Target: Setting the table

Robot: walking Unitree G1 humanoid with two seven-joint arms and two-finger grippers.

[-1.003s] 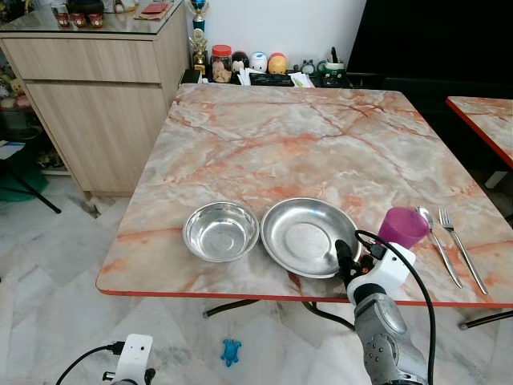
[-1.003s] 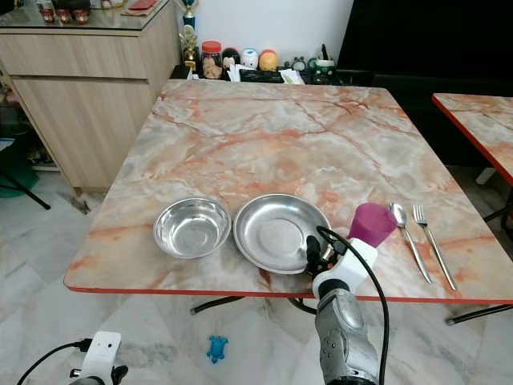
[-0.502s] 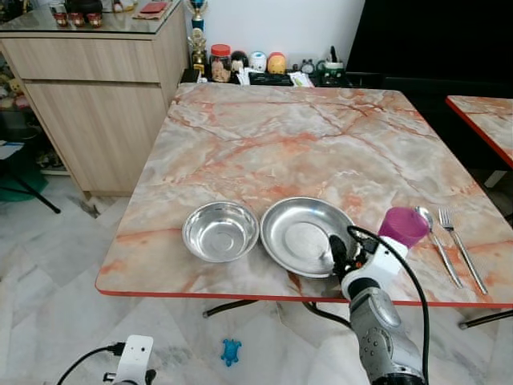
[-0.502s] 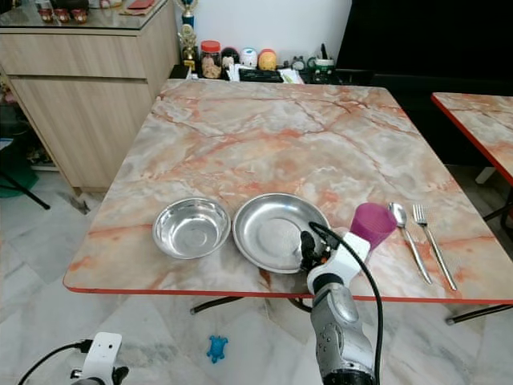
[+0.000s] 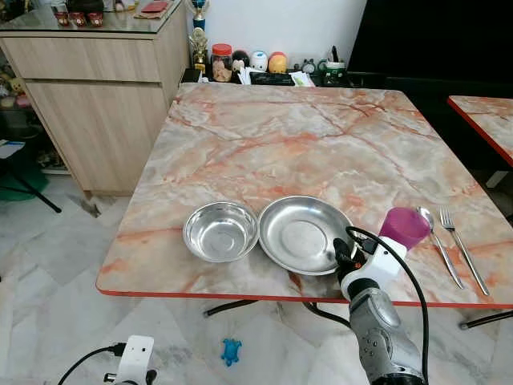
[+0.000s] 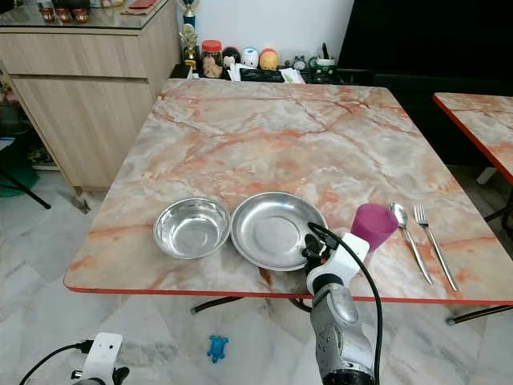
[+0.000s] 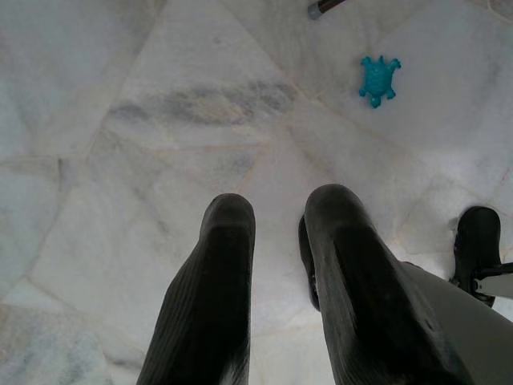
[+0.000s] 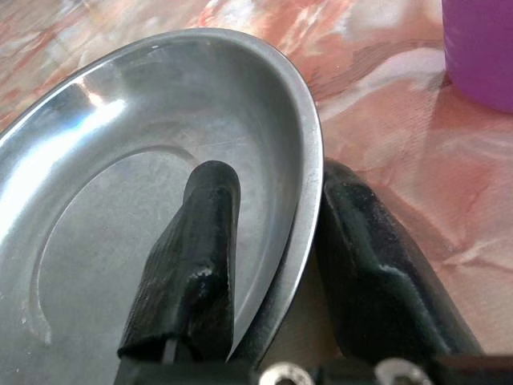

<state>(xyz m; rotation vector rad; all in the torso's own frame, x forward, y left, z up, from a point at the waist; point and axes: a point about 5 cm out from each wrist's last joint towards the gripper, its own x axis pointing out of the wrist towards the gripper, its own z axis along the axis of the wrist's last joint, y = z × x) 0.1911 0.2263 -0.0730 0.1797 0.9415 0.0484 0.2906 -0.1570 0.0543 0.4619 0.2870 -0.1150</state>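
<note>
Flanking the gripped plate (image 5: 303,233): bowl (image 5: 220,231), purple cup (image 5: 403,227), spoon (image 5: 438,245), fork (image 5: 463,247).

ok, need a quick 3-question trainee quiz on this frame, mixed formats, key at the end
1. True or false: the right gripper has one black finger inside the wide steel plate and one outside its rim.
2. Which item stands nearest that plate on the robot's right? A) purple plastic cup B) steel fork C) steel spoon
3. Fill in: the small steel bowl sits on the plate's ____ side, by the robot's sides.

Key: 1 true; 2 A; 3 left. The left gripper hangs idle over the white floor.
</note>
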